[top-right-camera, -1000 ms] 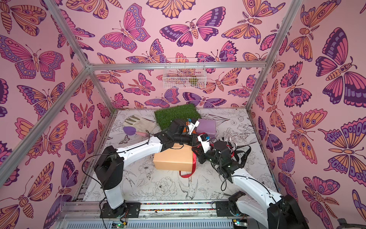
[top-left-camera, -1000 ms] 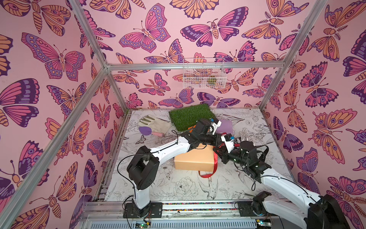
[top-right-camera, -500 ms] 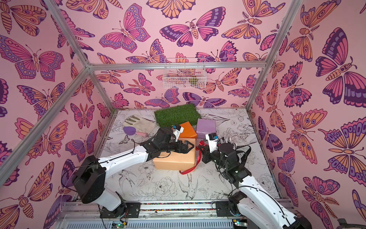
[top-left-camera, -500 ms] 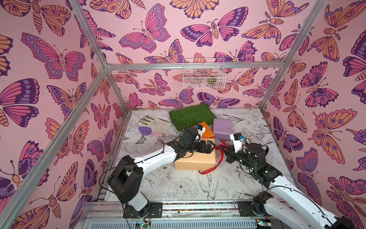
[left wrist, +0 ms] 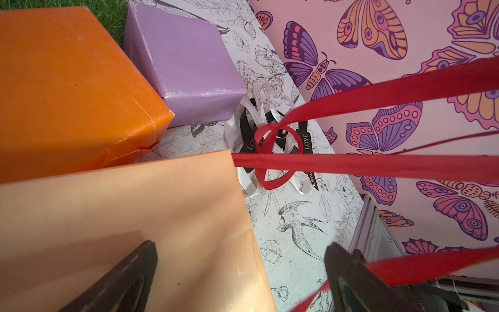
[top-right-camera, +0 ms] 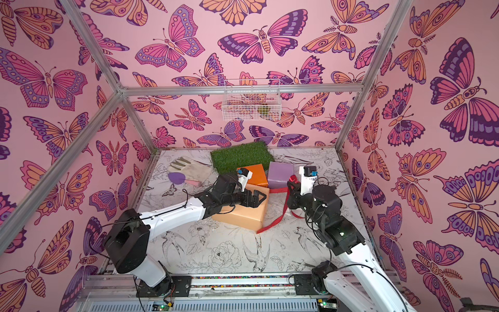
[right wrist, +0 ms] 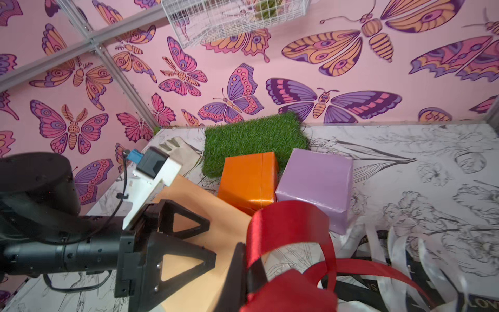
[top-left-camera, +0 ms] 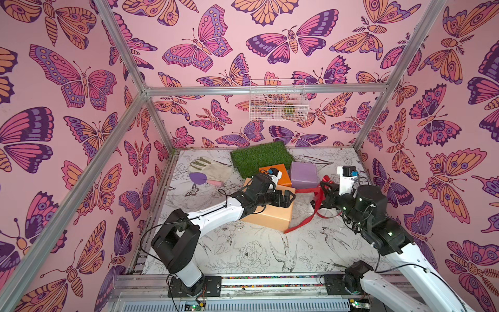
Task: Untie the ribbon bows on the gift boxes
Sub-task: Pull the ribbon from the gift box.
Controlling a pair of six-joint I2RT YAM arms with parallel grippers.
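1. One mat [top-left-camera: 259, 158].
2. Three boxes near the mat: peach [top-left-camera: 272, 217], orange [top-left-camera: 282, 173], lilac [top-left-camera: 303, 174].
3. Three ribbons: red [left wrist: 351, 163], black [left wrist: 306, 137], white [right wrist: 398, 254].
4. One glove [top-left-camera: 213, 168], one purple pad [top-left-camera: 198, 178], beside the mat.
5. One wire basket [top-left-camera: 278, 106] above the mat.

Shiny red ribbon [left wrist: 351, 164], peach box [left wrist: 135, 202], orange box [left wrist: 67, 81], lilac box [left wrist: 183, 59] (pink butterfly-printed walls [top-left-camera: 243, 40]), green turf mat [top-left-camera: 259, 158].
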